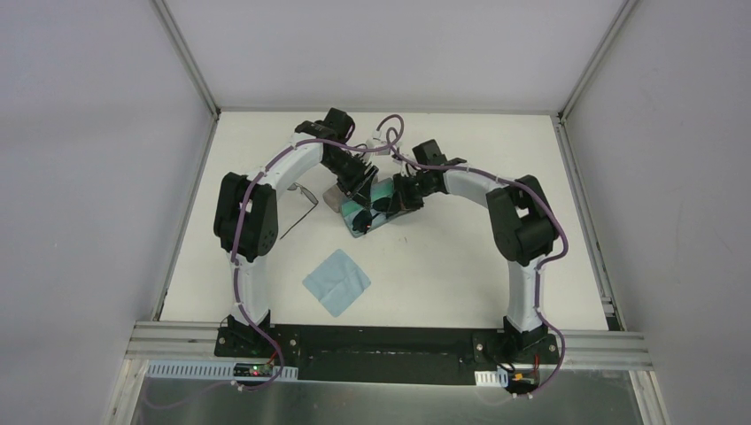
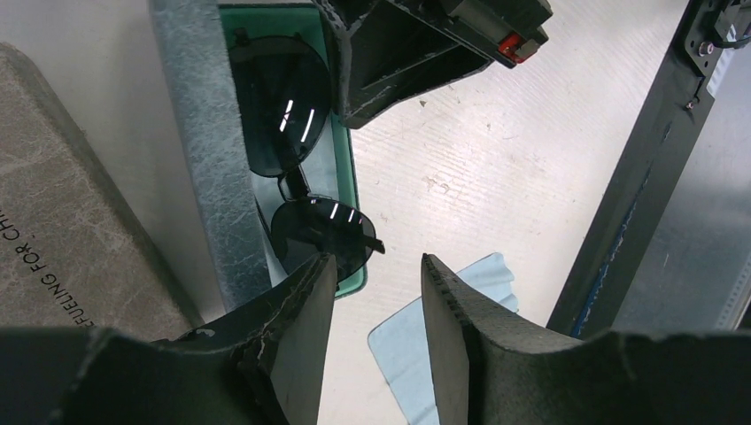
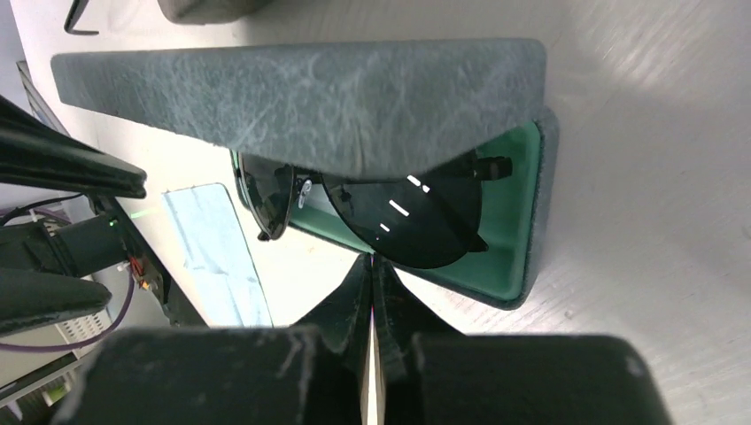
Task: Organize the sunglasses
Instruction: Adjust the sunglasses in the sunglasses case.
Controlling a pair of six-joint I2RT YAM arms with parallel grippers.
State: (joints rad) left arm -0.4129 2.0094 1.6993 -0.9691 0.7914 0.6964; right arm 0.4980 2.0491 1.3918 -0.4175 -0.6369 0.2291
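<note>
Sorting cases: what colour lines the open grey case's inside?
Green lining, clearest in right wrist view.

the sunglasses [image 2: 297, 115] in front of me have thin black frames and dark, nearly black lenses crossed by short white glints. the open case [image 2: 208, 150] around them is grey-blue outside, with a pale, scratchy marbled pattern, and its lining [image 3: 522, 177] is flat mint green. the other case [image 2: 80, 230], to the left, is mottled beige with dark lettering. the second pair [image 1: 299, 218] shows as a thin black outline on the off-white table [image 1: 460, 266]. the near cloth [image 1: 336, 282] is plain light blue. my left gripper [image 2: 376, 274] and right gripper [image 3: 372, 266] are matte black.
</note>
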